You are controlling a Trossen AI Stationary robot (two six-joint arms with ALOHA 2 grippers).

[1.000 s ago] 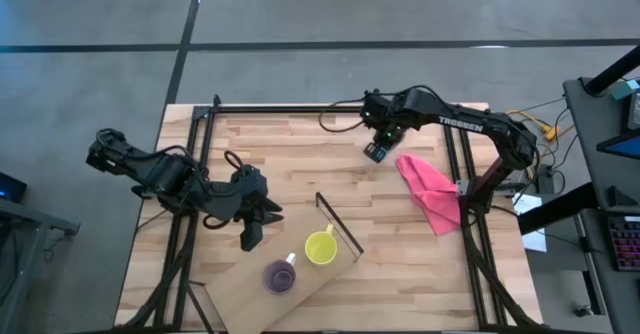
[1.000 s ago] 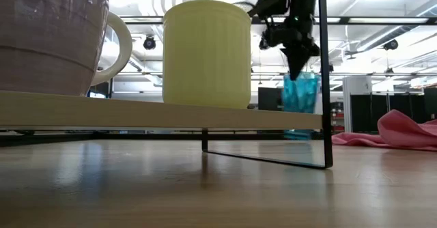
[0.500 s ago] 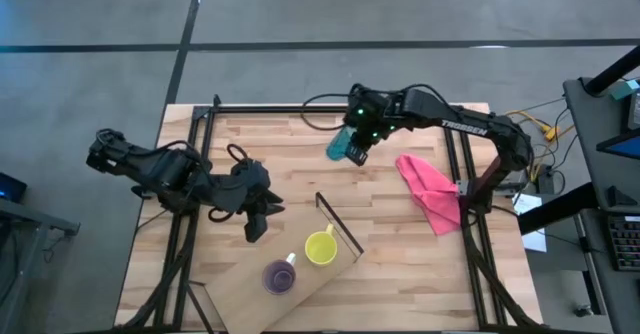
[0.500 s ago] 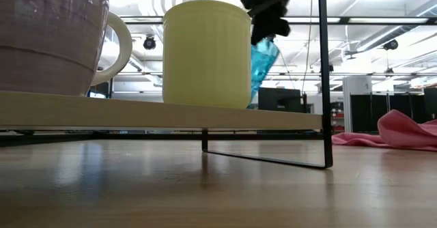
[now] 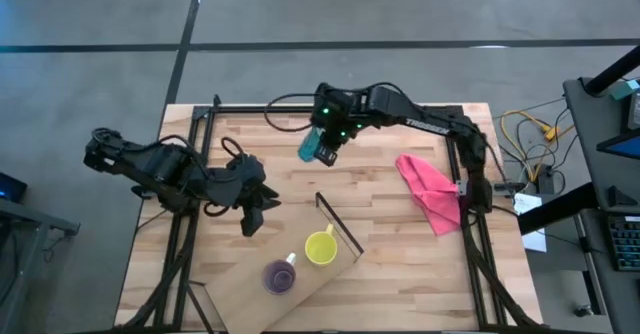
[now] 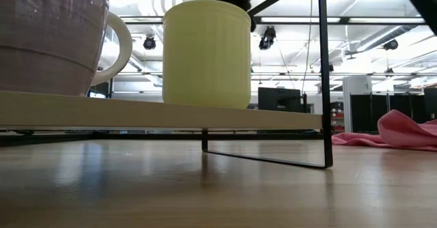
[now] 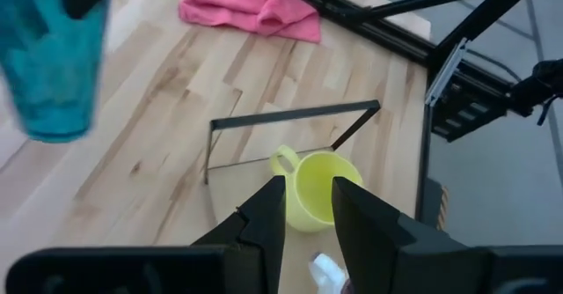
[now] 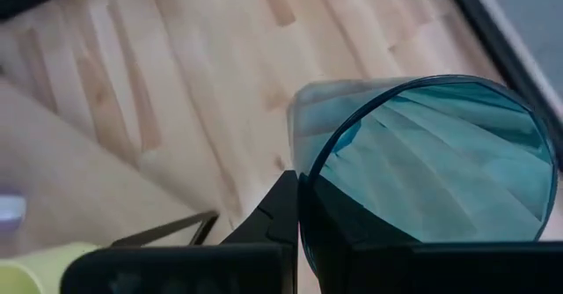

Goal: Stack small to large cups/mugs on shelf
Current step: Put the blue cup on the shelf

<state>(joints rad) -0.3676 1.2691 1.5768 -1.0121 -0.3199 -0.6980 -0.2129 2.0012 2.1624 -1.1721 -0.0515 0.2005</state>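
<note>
Teal tumbler [image 5: 312, 146]: carried clear of the table [image 5: 400, 234], beyond the shelf's upright dark frame [image 5: 338, 222] on the far side, tilted rather than upright.
Right end effector [image 5: 326, 150]: closed on the teal tumbler's rim, one finger inside the mouth and one outside, as the right wrist view shows.
Shelf [image 5: 310, 286]: a light board lying at an angle at the near edge of the table, its frame at the end nearest the tumbler.
Yellow mug [image 5: 320, 246]: stands on the shelf just inside the frame.
Purple cup [image 5: 278, 277]: stands on the shelf beside the yellow mug, on the side away from the frame.
Key relation: the shelf lies from the held tumbler toward the near table edge; judged from this, the free stretch of board past the purple cup is the likely spot, and the tumbler must come upright first.
Left end effector [image 5: 251, 220]: hovers beside the shelf on the side away from the frame, fingers slightly apart, holding nothing; nearer the shelf than the right one.
Pink cloth [image 5: 430, 189]: on the table, well apart from the shelf.
</note>
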